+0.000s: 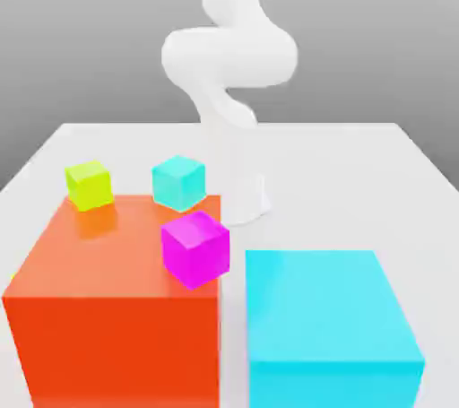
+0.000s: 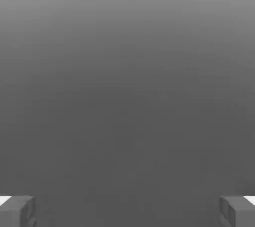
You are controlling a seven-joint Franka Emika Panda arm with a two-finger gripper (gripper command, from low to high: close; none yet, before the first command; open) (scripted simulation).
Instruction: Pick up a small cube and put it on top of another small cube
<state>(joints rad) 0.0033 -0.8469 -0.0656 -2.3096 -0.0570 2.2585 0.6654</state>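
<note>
Exterior view: the small turquoise-cyan cube [image 1: 177, 182] sits on the large glossy orange block [image 1: 116, 308], near its back edge and near the foot of the white robot arm [image 1: 229, 52]. To its left in this view is a small lime yellow-green cube [image 1: 89, 185]. A small magenta cube [image 1: 194, 247] shows at the orange block's corner nearest the large cyan block [image 1: 327, 325]; whether it rests on that block I cannot tell. Where the bright-yellow small cube lies I cannot tell.

In the hand view the gripper [image 2: 127, 211] is spread wide, its 2 grey fingertips [image 2: 17, 211] far apart with nothing between them.

All 3 small cubes look rigid, smooth and sharp-edged, with flat, faintly shiny faces. Judging by that, the yellow one is probably light, stiff and a little slippery, not fragile. The best hold is likely on 2 opposite vertical faces, squarely, near mid-height. The turquoise cube's flat top offers a small landing face, so placement likely needs careful centring.
</note>
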